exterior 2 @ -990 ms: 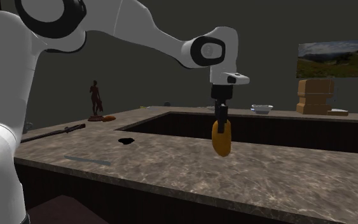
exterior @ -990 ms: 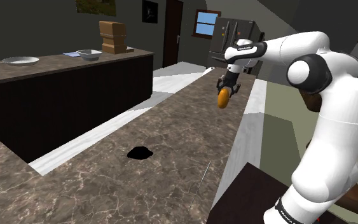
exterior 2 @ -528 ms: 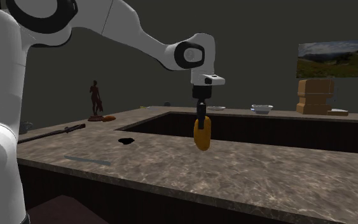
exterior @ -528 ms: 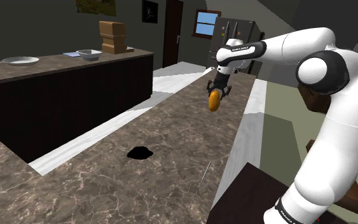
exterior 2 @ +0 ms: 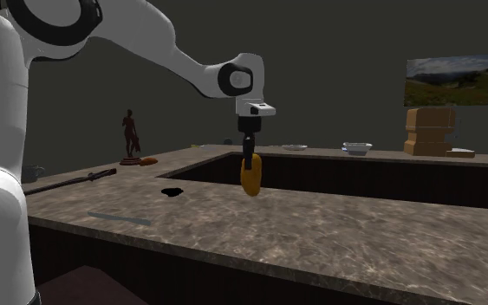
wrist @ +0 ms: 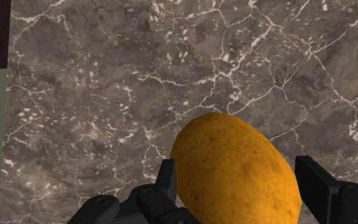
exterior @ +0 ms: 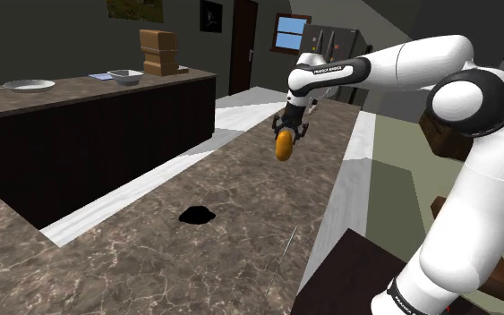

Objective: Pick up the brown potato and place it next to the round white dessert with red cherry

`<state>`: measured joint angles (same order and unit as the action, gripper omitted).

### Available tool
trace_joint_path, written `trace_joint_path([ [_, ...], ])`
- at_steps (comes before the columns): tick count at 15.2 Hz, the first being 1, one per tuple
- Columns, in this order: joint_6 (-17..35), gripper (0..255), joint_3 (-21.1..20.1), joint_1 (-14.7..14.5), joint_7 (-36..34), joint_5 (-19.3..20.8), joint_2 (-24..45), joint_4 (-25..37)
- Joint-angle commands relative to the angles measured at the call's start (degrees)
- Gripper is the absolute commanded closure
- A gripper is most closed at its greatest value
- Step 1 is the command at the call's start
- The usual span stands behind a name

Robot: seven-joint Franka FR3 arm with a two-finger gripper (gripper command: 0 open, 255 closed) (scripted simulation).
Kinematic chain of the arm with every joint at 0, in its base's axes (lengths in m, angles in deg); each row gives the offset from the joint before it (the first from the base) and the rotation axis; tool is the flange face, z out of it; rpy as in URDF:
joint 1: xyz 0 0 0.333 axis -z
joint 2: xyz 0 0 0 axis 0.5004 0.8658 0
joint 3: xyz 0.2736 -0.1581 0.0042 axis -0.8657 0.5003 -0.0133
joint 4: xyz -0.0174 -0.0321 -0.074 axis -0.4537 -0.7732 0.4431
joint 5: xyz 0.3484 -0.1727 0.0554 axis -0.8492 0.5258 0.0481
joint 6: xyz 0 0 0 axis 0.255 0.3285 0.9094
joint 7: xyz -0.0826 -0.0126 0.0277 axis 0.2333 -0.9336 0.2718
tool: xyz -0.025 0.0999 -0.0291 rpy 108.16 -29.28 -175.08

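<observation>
Gripper (exterior: 286, 134) was clamped on the orange-brown potato (exterior: 284, 147), pinching its upper end. Most of the potato hung below the fingers, well above the marble counter (exterior: 241, 188). A black blob (exterior: 198, 215) lay on the counter, well apart from it. Risk, as I judged it: a shallow hold on a rounded skin could slip during a quick swing. Dropped from there, the potato would likely bounce and roll off the counter's edge.

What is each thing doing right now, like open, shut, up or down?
Orange-brown oval potato: clasped, hanging above the brown marble counter.
Black two-finger gripper: shut on the potato.
Small black blob: lying flat on that counter.
White bowl: upright on the far counter.
Tan boxes: stacked.
Dark figurine: standing upright.
</observation>
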<state>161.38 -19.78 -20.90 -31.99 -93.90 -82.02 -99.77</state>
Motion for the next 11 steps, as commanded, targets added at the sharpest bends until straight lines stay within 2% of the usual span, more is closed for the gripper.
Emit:
trace_joint_path([
  [1, 0.1, 255, -1.0, -1.4, -2.6, 0.3, 0.0, 0.1],
  [11, 0.3, 255, -6.4, -8.8, -15.9, 1.9, 2.5, 3.3],
])
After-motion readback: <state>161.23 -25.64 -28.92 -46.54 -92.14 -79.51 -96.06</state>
